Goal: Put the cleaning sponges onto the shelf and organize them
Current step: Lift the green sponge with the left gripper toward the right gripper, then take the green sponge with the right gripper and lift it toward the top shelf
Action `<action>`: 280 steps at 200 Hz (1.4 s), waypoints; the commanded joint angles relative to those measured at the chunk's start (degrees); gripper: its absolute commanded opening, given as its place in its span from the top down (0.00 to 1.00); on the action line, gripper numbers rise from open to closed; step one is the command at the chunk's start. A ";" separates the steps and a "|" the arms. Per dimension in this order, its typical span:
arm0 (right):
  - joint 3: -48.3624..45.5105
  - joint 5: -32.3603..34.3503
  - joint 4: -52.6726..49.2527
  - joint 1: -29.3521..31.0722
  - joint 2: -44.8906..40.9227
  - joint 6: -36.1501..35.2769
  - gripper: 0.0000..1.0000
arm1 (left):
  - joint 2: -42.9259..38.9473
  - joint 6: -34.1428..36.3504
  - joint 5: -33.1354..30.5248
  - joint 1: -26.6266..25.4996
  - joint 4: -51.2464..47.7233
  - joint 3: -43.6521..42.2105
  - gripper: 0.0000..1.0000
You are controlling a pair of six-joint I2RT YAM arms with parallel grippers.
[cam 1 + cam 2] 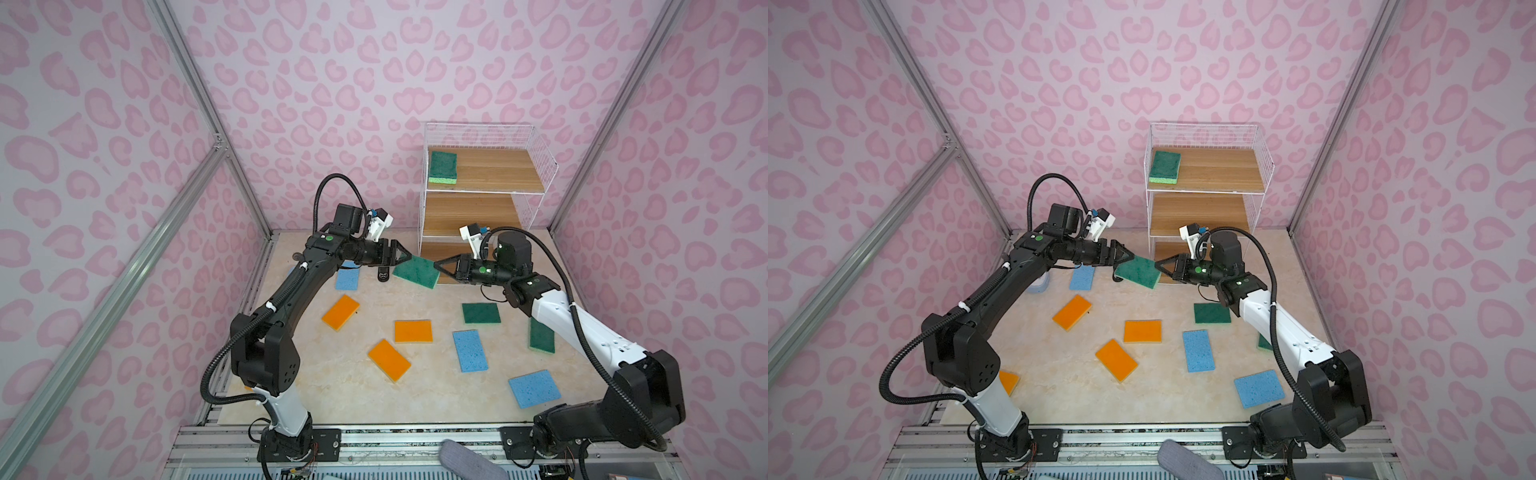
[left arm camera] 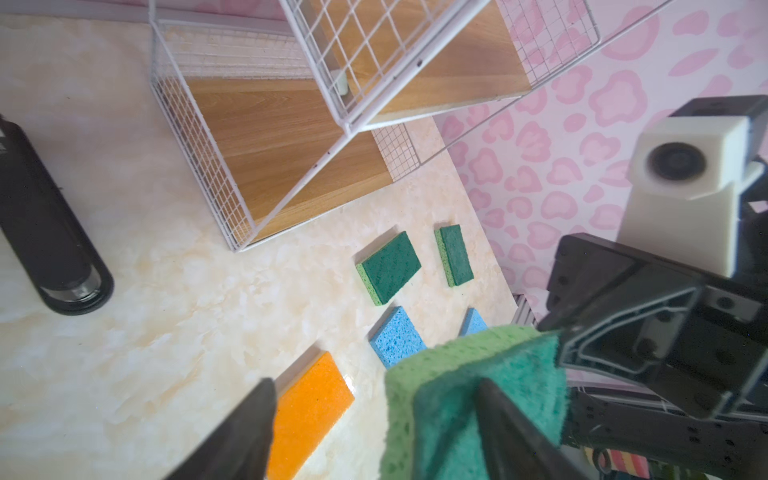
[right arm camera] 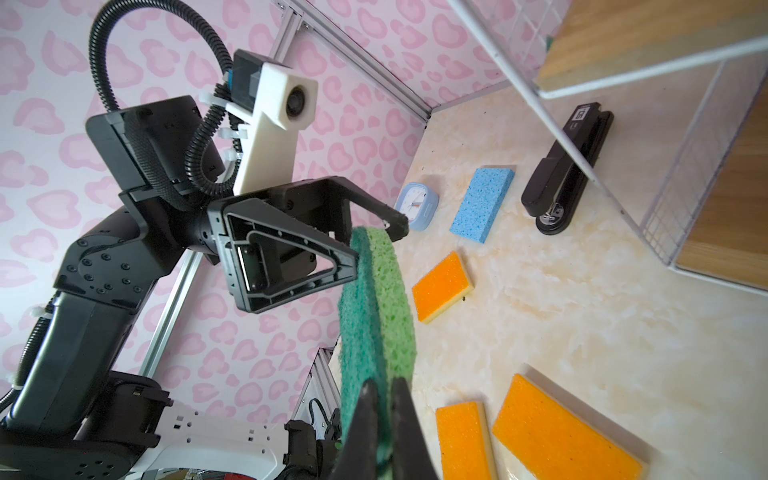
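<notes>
At the near right corner of the surface lies the near blue sponge, and by the near left edge the half-hidden orange sponge peeks out from under the left arm. Further in, the near orange sponge lies askew around the middle, with the middle blue sponge to its right and the right-edge green sponge partly under the right arm's white link. Beyond these come the middle orange sponge, the left orange sponge and the flat green sponge, all flat and apart from one another. Toward the far edge the far blue sponge lies beneath the left arm's wrist, a small blue clock sits near it, and a black stapler lies just to the left of the shelf. Above that far stretch the arms meet, and the held green sponge hangs tilted in the air between them, dark face up. The right tool is clamped on its right-hand end, pinching both faces. The left tool is at the opposite end with its jaws spread wide: one finger lies over the dark face, touching or not I cannot tell, and the other stands well clear. The shelf stands at the far edge against the wall, and the shelved green sponge lies flat at the left end of its top board.
</notes>
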 commanded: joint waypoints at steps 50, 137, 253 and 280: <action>4.18 9.07 -10.01 0.27 -10.97 0.08 1.00 | -10.96 -3.56 -18.58 0.16 3.37 -6.72 0.03; 12.67 26.66 -18.23 -3.36 -18.89 2.32 1.00 | -24.07 -9.50 -26.66 -0.57 8.96 -18.20 0.00; 34.67 34.76 -17.18 -9.42 -2.97 8.36 1.00 | -30.30 -10.83 -31.77 -2.38 9.77 -27.95 0.00; 40.53 37.52 -19.12 -9.46 2.59 8.28 1.00 | -30.40 -10.57 -31.51 -2.51 9.77 -28.22 0.00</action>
